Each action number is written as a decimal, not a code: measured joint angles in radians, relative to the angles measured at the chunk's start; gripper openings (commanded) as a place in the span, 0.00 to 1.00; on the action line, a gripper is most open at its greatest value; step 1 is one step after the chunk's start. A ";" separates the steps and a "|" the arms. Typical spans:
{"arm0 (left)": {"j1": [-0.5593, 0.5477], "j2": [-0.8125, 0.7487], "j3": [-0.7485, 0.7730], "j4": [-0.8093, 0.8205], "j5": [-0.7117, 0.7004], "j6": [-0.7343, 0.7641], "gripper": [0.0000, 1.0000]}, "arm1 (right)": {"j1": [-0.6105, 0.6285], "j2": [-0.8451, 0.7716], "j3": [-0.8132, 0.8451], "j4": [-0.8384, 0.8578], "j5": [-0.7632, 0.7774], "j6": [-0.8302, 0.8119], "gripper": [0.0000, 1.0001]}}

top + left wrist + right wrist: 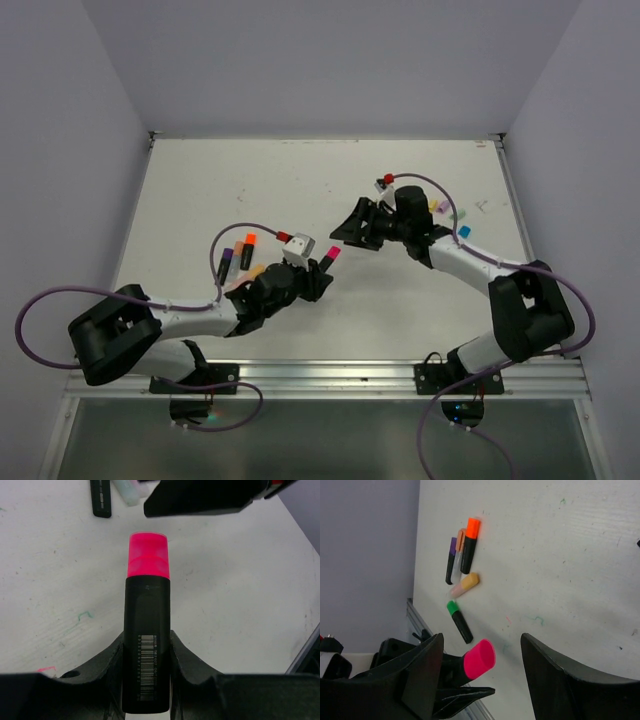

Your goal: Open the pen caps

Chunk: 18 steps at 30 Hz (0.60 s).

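My left gripper is shut on the black barrel of a pen, which points away from it with its pink cap on. In the top view this pen's pink cap sticks out toward my right gripper. The right gripper stands open; the pink cap lies just beyond its fingertips, touching neither. More pens lie on the table: an orange-capped one, a purple-capped one, a green-capped one and a pastel yellow-pink one.
Loose small caps, yellow, green and cyan, lie at the right of the white table, behind the right arm. Purple cables loop from both arms. Grey walls close in the table's far and side edges.
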 measured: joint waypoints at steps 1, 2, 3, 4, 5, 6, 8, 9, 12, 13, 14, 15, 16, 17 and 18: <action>0.000 0.003 0.010 -0.005 -0.013 0.008 0.00 | 0.016 -0.003 -0.005 0.000 0.000 0.002 0.65; 0.000 0.006 0.020 -0.010 -0.023 0.013 0.00 | 0.026 -0.004 -0.009 0.000 0.000 0.004 0.64; 0.000 0.010 0.029 -0.014 -0.031 0.016 0.00 | 0.029 -0.004 -0.011 0.000 0.000 0.007 0.63; 0.000 0.012 0.038 -0.017 -0.041 0.022 0.00 | 0.034 -0.004 -0.016 0.003 0.000 0.014 0.62; 0.000 0.013 0.045 -0.019 -0.049 0.029 0.00 | 0.036 -0.004 -0.020 0.008 0.000 0.019 0.62; 0.000 0.013 0.051 -0.021 -0.057 0.033 0.00 | 0.041 -0.003 -0.026 0.015 0.002 0.026 0.61; 0.000 0.014 0.062 -0.025 -0.069 0.039 0.00 | 0.054 -0.002 -0.035 0.025 0.003 0.037 0.57; 0.000 0.015 0.068 -0.026 -0.075 0.041 0.00 | 0.063 -0.001 -0.038 0.037 0.003 0.045 0.56; -0.002 0.026 0.082 -0.027 -0.085 0.051 0.00 | 0.089 0.012 -0.043 0.077 0.000 0.074 0.47; -0.002 0.029 0.084 -0.028 -0.089 0.055 0.00 | 0.096 0.019 -0.043 0.096 -0.001 0.083 0.44; -0.002 0.031 0.085 -0.030 -0.090 0.055 0.00 | 0.101 0.026 -0.043 0.112 -0.003 0.093 0.42; -0.002 0.033 0.086 -0.033 -0.092 0.056 0.00 | 0.103 0.033 -0.043 0.126 -0.004 0.101 0.35; -0.003 0.034 0.086 -0.034 -0.095 0.057 0.00 | 0.104 0.040 -0.043 0.137 -0.003 0.108 0.28; -0.003 0.035 0.086 -0.035 -0.097 0.058 0.00 | 0.104 0.045 -0.043 0.145 -0.003 0.115 0.21; -0.003 0.037 0.086 -0.041 -0.098 0.059 0.00 | 0.104 0.050 -0.043 0.160 -0.012 0.134 0.04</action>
